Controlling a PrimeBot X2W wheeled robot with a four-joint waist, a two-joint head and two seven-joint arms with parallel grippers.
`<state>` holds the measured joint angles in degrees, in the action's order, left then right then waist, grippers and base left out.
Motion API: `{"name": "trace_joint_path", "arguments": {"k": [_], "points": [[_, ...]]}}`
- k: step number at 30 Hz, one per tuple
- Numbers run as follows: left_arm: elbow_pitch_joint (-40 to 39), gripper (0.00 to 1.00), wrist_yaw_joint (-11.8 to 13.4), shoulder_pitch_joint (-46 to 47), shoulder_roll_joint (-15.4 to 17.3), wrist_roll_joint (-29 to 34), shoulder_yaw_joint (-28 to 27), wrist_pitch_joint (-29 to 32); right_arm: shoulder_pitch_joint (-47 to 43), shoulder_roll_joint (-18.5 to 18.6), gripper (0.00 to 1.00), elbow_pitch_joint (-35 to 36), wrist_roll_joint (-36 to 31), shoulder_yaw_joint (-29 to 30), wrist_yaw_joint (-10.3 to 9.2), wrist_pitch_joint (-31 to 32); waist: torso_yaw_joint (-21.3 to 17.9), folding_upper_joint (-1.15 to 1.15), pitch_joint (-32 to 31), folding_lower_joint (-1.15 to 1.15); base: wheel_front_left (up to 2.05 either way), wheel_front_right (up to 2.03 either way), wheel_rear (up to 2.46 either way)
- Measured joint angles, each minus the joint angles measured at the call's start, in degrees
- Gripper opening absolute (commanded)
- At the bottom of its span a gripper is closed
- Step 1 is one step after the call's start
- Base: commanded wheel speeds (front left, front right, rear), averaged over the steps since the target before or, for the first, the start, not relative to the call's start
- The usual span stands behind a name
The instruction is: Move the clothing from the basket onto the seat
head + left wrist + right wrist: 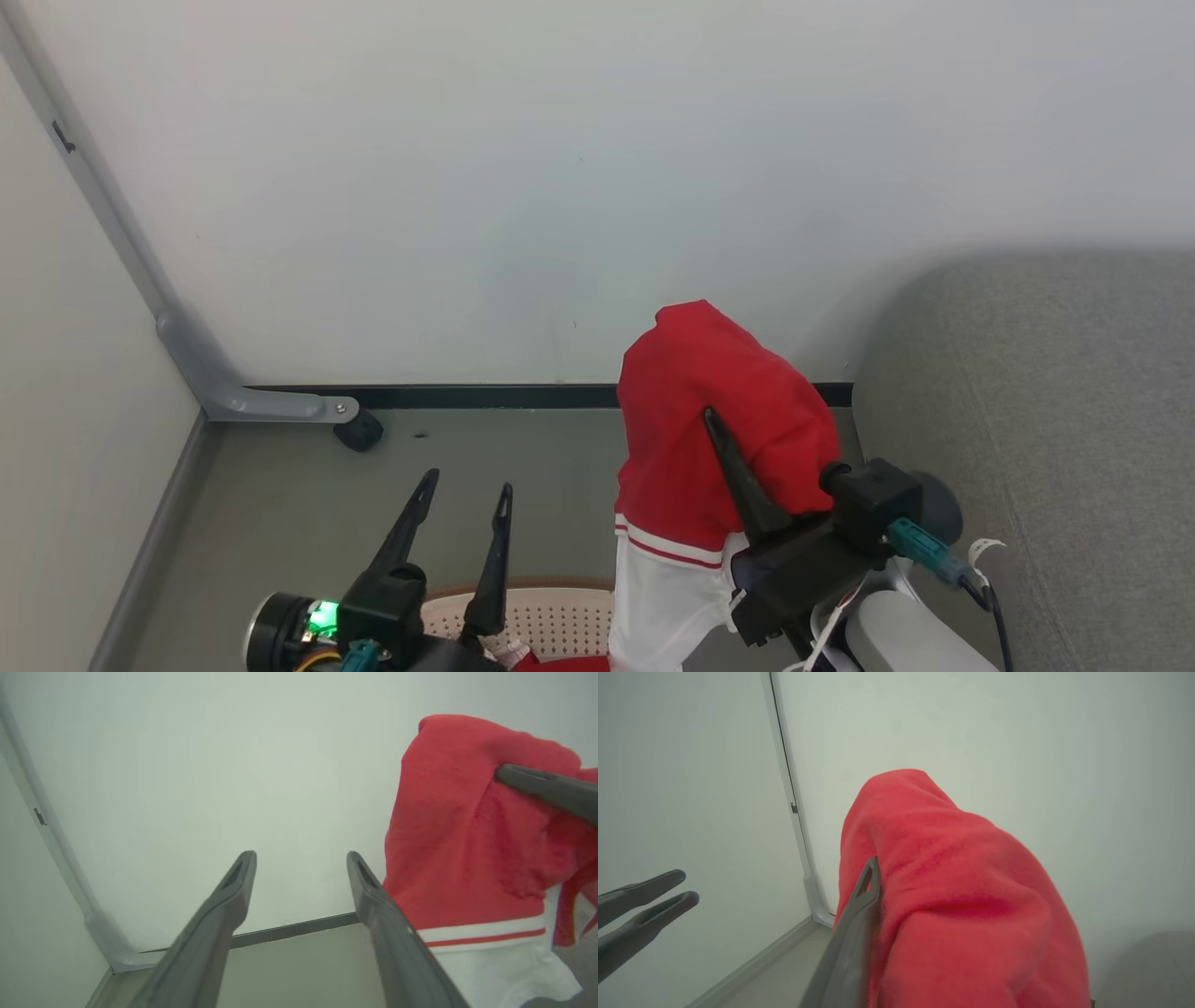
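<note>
Nearest, at the bottom edge of the head view, the basket [541,586] shows its brown rim and rows of small holes, with a scrap of red fabric [560,665] lying inside. Just above it the left hand [469,481] stands with its two dark fingers spread apart and nothing between them. To its right, the right hand [728,431] is clamped on the clothing [709,383]; one finger lies along the front of the red cloth and the other is hidden in the folds. The garment hangs in the air between basket and seat, red on top, then red-striped white trim, and a white panel drooping beside the basket's right end. The seat [1046,392] rises grey at the right. Beyond lie the grey floor [299,504] and pale wall [560,187]. A small dark mark [63,137] on the corner strip may be a label, too small to read.
</note>
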<state>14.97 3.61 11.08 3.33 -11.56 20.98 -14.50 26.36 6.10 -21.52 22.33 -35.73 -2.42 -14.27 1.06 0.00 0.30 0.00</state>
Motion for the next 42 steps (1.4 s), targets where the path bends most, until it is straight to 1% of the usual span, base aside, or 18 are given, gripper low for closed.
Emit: {"name": "trace_joint_path", "arguments": {"k": [5, 9, 14, 26, 31, 35, 39, 42], "points": [[0.8, 1.00, 1.0, -1.3, 0.5, -1.5, -2.5, 0.0, -0.5, 1.3, 0.00, 2.0, -0.9, 1.6, 0.48, 0.0, 0.2, 0.00, -0.3, 0.00, 0.00, 0.00, 0.00], [1.1, 1.00, 1.5, -2.2, 1.6, -1.5, -4.2, 0.0, -2.6, 2.3, 0.00, 3.7, -1.1, 3.3, 0.75, 0.0, 0.2, 0.00, -0.4, 0.00, 0.00, 0.00, 0.00], [1.5, 1.00, 2.0, -3.6, 1.9, -1.5, -7.6, 0.0, -5.5, 3.1, 0.00, 6.1, -1.1, 5.6, 0.91, 0.0, 0.1, 0.00, -0.7, 0.00, 0.00, 0.00, 0.00], [3.4, 1.00, 2.5, -7.0, 1.7, -1.5, -10.2, 0.0, -11.1, 3.4, 0.00, 8.8, -1.1, 10.1, 0.81, 0.0, -0.3, 0.00, -1.3, 0.00, 0.00, 0.00, 0.00], [3.8, 1.00, 2.7, -7.3, 1.2, -1.5, -10.6, 0.0, -13.6, 3.3, 0.00, 9.4, -1.1, 11.6, 0.33, 0.0, -0.4, 0.00, -1.6, 0.00, 0.00, 0.00, 0.00], [4.6, 1.00, 2.7, -9.3, 1.0, -1.5, -10.7, 0.0, -16.3, 3.2, 0.00, 9.5, -1.1, 13.4, -0.20, 0.0, -0.4, -0.01, -2.4, 0.00, 0.00, 0.00, 0.00], [4.5, 1.00, 2.7, -10.7, 0.7, -1.4, -10.7, 0.0, -19.6, 3.3, 0.00, 10.0, -1.1, 15.4, -1.51, 0.0, -0.5, 0.00, -2.8, 0.00, 0.00, 0.00, 0.00], [4.4, 1.00, 2.8, -11.1, 0.5, -1.4, -10.7, 0.0, -21.5, 3.3, 0.00, 10.2, -1.1, 17.2, -2.14, 0.0, -0.7, 0.00, -2.9, 0.00, 0.00, 0.00, 0.00]]}}
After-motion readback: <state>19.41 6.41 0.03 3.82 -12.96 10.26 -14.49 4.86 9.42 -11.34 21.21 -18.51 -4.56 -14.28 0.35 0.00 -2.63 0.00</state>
